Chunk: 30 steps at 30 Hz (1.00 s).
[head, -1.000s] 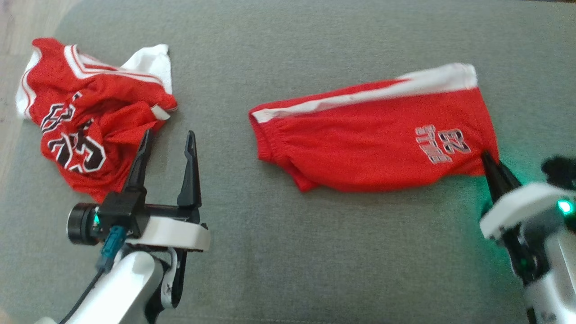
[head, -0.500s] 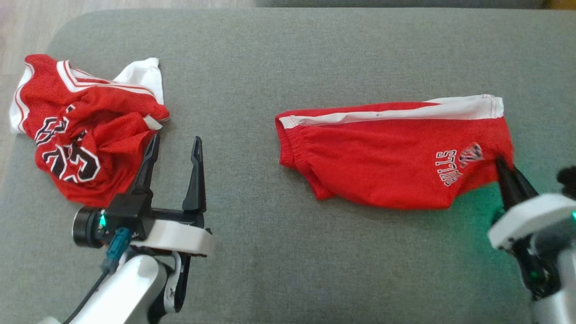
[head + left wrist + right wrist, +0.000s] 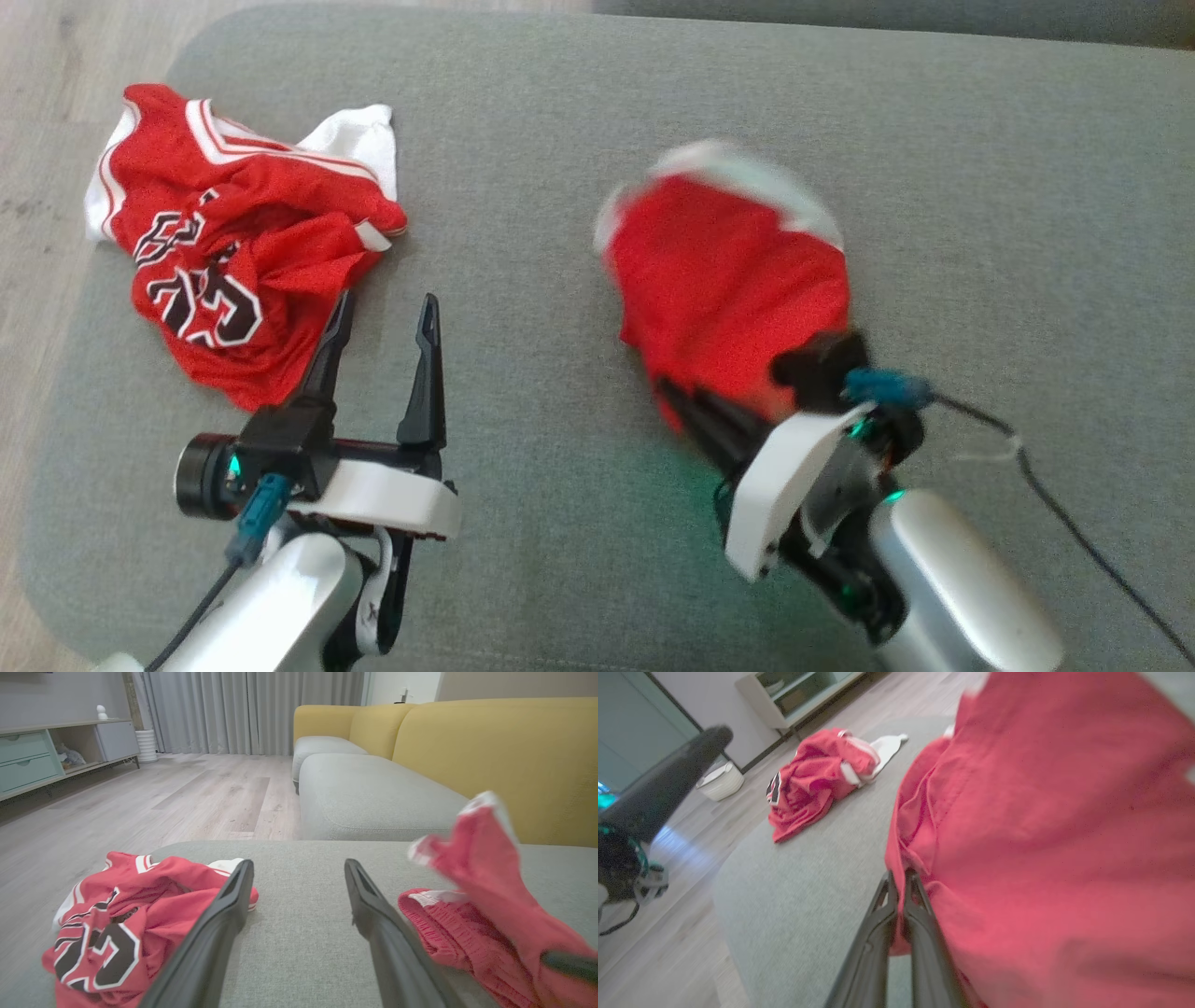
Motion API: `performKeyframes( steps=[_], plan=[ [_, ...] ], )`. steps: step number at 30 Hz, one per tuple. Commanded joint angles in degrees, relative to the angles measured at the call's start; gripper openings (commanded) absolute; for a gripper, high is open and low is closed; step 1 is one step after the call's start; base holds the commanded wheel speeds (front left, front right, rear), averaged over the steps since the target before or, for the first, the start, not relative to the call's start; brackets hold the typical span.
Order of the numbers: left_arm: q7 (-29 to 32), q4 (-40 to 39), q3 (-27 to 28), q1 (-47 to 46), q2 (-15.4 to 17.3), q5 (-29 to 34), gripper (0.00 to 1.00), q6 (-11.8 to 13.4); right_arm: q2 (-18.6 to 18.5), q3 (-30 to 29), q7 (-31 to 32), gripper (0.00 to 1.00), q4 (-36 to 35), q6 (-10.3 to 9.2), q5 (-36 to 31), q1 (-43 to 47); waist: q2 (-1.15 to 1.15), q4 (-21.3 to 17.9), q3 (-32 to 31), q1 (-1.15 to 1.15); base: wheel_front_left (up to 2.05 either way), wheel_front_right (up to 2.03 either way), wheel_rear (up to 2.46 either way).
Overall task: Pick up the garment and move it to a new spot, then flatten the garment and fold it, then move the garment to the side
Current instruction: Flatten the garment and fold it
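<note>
Red shorts (image 3: pixel 728 271) in grip of R end effector (image 3: pixel 898 877)

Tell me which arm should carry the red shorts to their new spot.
Right. The right gripper is shut on the edge of the shorts, with part of the cloth raised off the cushion. The left gripper is open beside the crumpled jersey.

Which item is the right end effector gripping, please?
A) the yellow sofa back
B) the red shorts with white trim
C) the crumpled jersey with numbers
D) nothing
B: the right end effector is shut on the red shorts, while the crumpled jersey lies apart beside the open left end effector.
</note>
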Motion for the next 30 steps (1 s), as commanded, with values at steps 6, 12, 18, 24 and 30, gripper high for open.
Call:
performKeyframes(
  steps=[6, 12, 18, 24, 30],
  plan=[
    [-1.2, -0.4, 2.6, -1.0, 0.5, -0.4, 1.00, -0.1, 1.6, 3.8, -5.3, 1.00, 3.7, -0.04, 2.7, 0.8, 0.00, 1.5, 1.3, 0.00, 0.00, 0.00, 0.00],
    [-1.7, 0.3, 3.5, -0.5, 0.3, -1.3, 1.00, 0.0, 0.2, 3.9, -13.1, 1.00, 1.3, -0.04, 5.1, -0.1, 0.00, 0.9, 1.2, 0.00, 0.00, 0.00, 0.00],
    [-2.7, 0.5, 4.4, 0.3, 1.6, -0.4, 1.00, 1.0, -2.4, -5.8, -22.3, 1.00, -2.4, -0.04, -0.9, 0.7, 0.00, -0.7, -0.1, 0.00, 0.00, 0.00, 0.00],
    [-3.2, 0.3, 5.2, 1.5, 3.3, 0.5, 1.00, 2.0, -1.7, -23.4, -21.4, 1.00, -8.2, -0.04, -10.6, 5.9, 0.00, -2.1, -1.3, 0.00, 0.00, 0.00, 0.00],
    [-3.4, 0.0, 6.0, 3.7, 5.5, 0.6, 1.00, 2.8, 0.6, -32.0, -16.8, 1.00, -15.4, -0.04, -14.3, 12.6, 0.00, -3.3, -3.1, 0.00, 0.00, 0.00, 0.00]
  ],
)
